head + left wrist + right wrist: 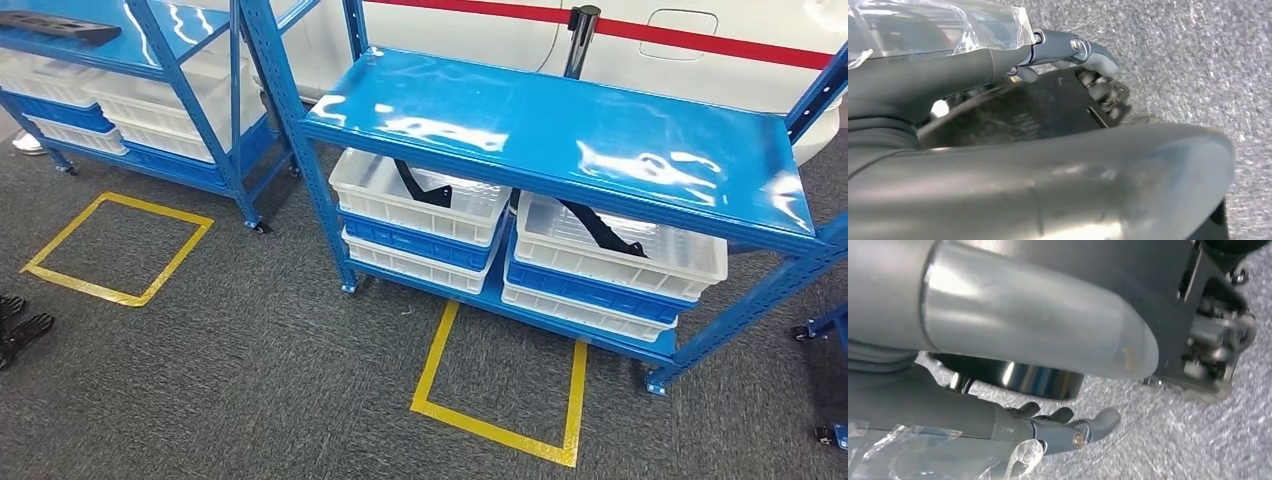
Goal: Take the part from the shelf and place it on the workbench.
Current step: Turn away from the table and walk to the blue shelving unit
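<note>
I face the blue shelf (560,130), its glossy top board bare of parts. Under that board, on the shelf's lower level, sit two stacks of white and blue bins. A black part (420,185) leans inside the top white bin (420,200) on the left side of the shelf, and a second black part (602,230) lies in the top white bin (620,250) on the right side. On the grey carpet (250,380) in front of the shelf is a yellow tape square (500,400). My left hand (1083,55) hangs over the carpet, fingers loosely extended, holding nothing. My right hand (1068,427) hangs likewise, fingers apart and empty
</note>
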Robot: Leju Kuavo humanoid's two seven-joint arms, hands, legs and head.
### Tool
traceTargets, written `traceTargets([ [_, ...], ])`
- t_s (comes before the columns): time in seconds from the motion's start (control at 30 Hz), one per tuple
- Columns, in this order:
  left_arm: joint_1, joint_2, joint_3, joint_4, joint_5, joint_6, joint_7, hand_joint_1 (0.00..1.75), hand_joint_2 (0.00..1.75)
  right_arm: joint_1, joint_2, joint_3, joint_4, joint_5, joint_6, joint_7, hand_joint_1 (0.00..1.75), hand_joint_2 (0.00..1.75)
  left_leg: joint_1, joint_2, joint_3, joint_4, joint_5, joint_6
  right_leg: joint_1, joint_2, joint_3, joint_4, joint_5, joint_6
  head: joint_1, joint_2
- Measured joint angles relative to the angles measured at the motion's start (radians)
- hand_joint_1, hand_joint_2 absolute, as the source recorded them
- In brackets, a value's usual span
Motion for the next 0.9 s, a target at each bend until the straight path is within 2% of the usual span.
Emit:
traceTargets([
  [0.03, 0.000, 0.000, 0.000, 0.000, 0.000, 0.000, 0.000, 0.00, 0.00, 0.001, -0.001, 0.000, 0.000, 0.000, 0.000, 0.000, 0.00, 0.00, 0.002, 0.007, 0.003, -0.007, 0.004, 0.004, 0.001, -0.015, -0.004, 0.009, -0.008, 0.005, 0.001, 0.000],
  [0.07, 0.000, -0.001, 0.000, 0.000, 0.000, -0.001, 0.000, 0.00, 0.00, 0.001, -0.001, 0.000, 0.000, 0.000, 0.000, 0.000, 0.00, 0.00, 0.005, 0.017, 0.005, -0.014, 0.009, 0.007, 0.002, -0.035, -0.018, 0.039, -0.028, 0.009, 0.002, 0.000],
  [0.13, 0.001, -0.002, 0.000, 0.000, 0.000, -0.002, 0.000, 0.00, 0.00, -0.002, -0.002, 0.001, 0.000, 0.000, 0.000, 0.001, 0.00, 0.00, 0.006, 0.037, 0.007, -0.018, 0.011, 0.012, 0.001, -0.075, -0.072, 0.158, -0.096, 0.017, 0.006, 0.000],
  [0.17, 0.002, -0.001, 0.000, 0.000, 0.000, -0.003, 0.000, 0.00, 0.00, -0.003, -0.003, 0.001, 0.000, 0.000, 0.001, 0.001, 0.00, 0.00, 0.006, 0.049, 0.006, -0.018, 0.011, 0.013, -0.001, -0.081, -0.104, 0.228, -0.127, 0.021, 0.008, 0.000],
  [0.2, 0.003, -0.001, 0.000, 0.000, 0.000, -0.003, 0.000, 0.00, 0.00, -0.004, -0.003, 0.001, 0.000, 0.000, 0.001, 0.003, 0.00, 0.00, 0.006, 0.060, 0.006, -0.017, 0.010, 0.013, -0.004, -0.084, -0.126, 0.274, -0.141, 0.025, 0.009, 0.000],
  [0.23, 0.003, -0.001, 0.000, 0.000, 0.000, -0.003, 0.000, 0.00, 0.00, -0.003, -0.004, 0.001, 0.000, 0.000, 0.002, 0.004, 0.00, 0.00, 0.007, 0.072, 0.005, -0.017, 0.010, 0.012, -0.006, -0.086, -0.130, 0.286, -0.136, 0.029, 0.009, 0.000],
  [0.27, 0.003, -0.001, 0.000, 0.000, 0.000, -0.002, 0.000, 0.00, 0.00, -0.003, -0.004, 0.001, 0.000, 0.000, 0.003, 0.006, 0.00, 0.00, 0.009, 0.082, 0.006, -0.016, 0.008, 0.010, -0.009, -0.091, -0.111, 0.253, -0.113, 0.033, 0.009, 0.000],
  [0.33, 0.002, -0.001, 0.000, 0.000, 0.000, -0.001, 0.000, 0.00, 0.00, -0.003, -0.005, 0.001, 0.000, 0.000, 0.004, 0.008, 0.00, 0.00, 0.009, 0.101, 0.008, -0.008, 0.001, -0.001, -0.013, -0.123, -0.035, 0.112, -0.050, 0.039, 0.009, 0.000],
  [0.37, 0.002, -0.001, 0.000, 0.001, 0.000, 0.000, 0.000, 0.00, 0.00, -0.004, -0.005, 0.001, 0.000, 0.000, 0.004, 0.008, 0.00, 0.00, 0.008, 0.109, 0.008, -0.003, -0.004, -0.008, -0.014, -0.138, -0.003, 0.052, -0.029, 0.037, 0.009, 0.000],
  [0.4, 0.002, -0.001, 0.000, 0.001, 0.000, 0.002, 0.000, 0.00, 0.00, -0.004, -0.005, 0.001, 0.000, -0.001, 0.005, 0.008, 0.00, 0.00, 0.005, 0.117, 0.009, 0.001, -0.009, -0.014, -0.013, -0.146, 0.014, 0.017, -0.020, 0.031, 0.008, 0.000],
  [0.43, 0.001, 0.000, 0.000, 0.001, 0.000, 0.003, -0.001, 0.00, 0.00, -0.004, -0.004, 0.001, 0.000, -0.001, 0.005, 0.008, 0.00, 0.00, 0.003, 0.123, 0.010, 0.003, -0.012, -0.020, -0.011, -0.147, 0.016, 0.007, -0.021, 0.023, 0.006, 0.000],
  [0.5, 0.000, 0.000, 0.000, 0.001, 0.000, 0.004, -0.003, 0.00, 0.00, -0.002, -0.003, 0.001, 0.000, -0.002, 0.005, 0.008, 0.00, 0.00, 0.006, 0.133, 0.013, 0.003, -0.014, -0.028, -0.009, -0.127, 0.013, 0.007, -0.018, 0.006, 0.004, 0.000],
  [0.57, -0.001, 0.000, 0.000, 0.001, 0.000, 0.005, -0.004, 0.00, 0.00, -0.002, -0.003, 0.001, 0.000, -0.003, 0.004, 0.006, 0.00, 0.00, 0.014, 0.110, 0.001, 0.041, -0.044, -0.037, -0.010, -0.111, 0.011, 0.006, -0.014, -0.007, 0.003, 0.000],
  [0.63, 0.000, -0.001, 0.000, 0.001, 0.000, 0.006, -0.005, 0.00, 0.00, -0.002, -0.003, 0.001, 0.000, -0.003, 0.003, 0.004, 0.00, 0.00, 0.017, 0.068, -0.052, 0.162, -0.112, -0.045, -0.010, -0.096, 0.008, 0.005, -0.010, -0.016, 0.000, 0.000],
  [0.67, 0.001, 0.000, 0.000, 0.001, 0.000, 0.006, -0.006, 0.00, 0.00, -0.003, -0.003, 0.001, 0.000, -0.003, 0.003, 0.004, 0.00, 0.00, 0.017, 0.057, -0.087, 0.236, -0.144, -0.046, -0.006, -0.087, 0.006, 0.005, -0.009, -0.019, -0.002, 0.000],
  [0.7, 0.001, 0.000, 0.000, 0.001, 0.000, 0.006, -0.006, 0.00, 0.00, -0.003, -0.002, 0.001, 0.000, -0.004, 0.002, 0.003, 0.00, 0.00, 0.016, 0.051, -0.114, 0.291, -0.160, -0.044, -0.002, -0.076, 0.005, 0.005, -0.008, -0.021, -0.003, 0.000],
  [0.73, 0.001, 0.000, 0.000, 0.001, 0.000, 0.006, -0.006, 0.00, 0.00, -0.003, -0.002, 0.001, 0.000, -0.004, 0.001, 0.003, 0.00, 0.00, 0.013, 0.048, -0.127, 0.313, -0.158, -0.039, 0.002, -0.065, 0.004, 0.006, -0.007, -0.022, -0.005, 0.000],
  [0.77, 0.001, 0.000, 0.000, 0.001, 0.000, 0.006, -0.006, 0.00, 0.00, -0.002, -0.001, 0.001, 0.000, -0.005, 0.001, 0.003, 0.00, 0.00, 0.010, 0.044, -0.119, 0.292, -0.136, -0.032, 0.005, -0.052, 0.005, 0.006, -0.007, -0.022, -0.005, 0.000],
  [0.8, 0.000, 0.000, 0.000, 0.001, 0.000, 0.006, -0.006, 0.00, 0.00, -0.002, -0.001, 0.001, 0.000, -0.006, 0.001, 0.003, 0.00, 0.00, 0.006, 0.035, -0.093, 0.233, -0.102, -0.023, 0.006, -0.040, 0.006, 0.006, -0.006, -0.022, -0.005, 0.000],
  [0.87, 0.001, 0.000, 0.000, 0.001, 0.000, 0.004, -0.005, 0.00, 0.00, -0.003, 0.000, 0.001, 0.000, -0.008, 0.002, 0.004, 0.00, 0.00, 0.000, -0.010, -0.029, 0.089, -0.038, -0.006, 0.008, -0.017, 0.006, 0.006, -0.004, -0.019, -0.005, 0.000],
  [0.9, 0.000, 0.000, 0.000, 0.001, 0.000, 0.004, -0.004, 0.00, 0.00, -0.004, 0.000, 0.001, 0.000, -0.008, 0.003, 0.005, 0.00, 0.00, -0.002, -0.027, -0.010, 0.042, -0.021, -0.001, 0.007, -0.008, 0.004, 0.006, -0.003, -0.016, -0.005, 0.000],
])
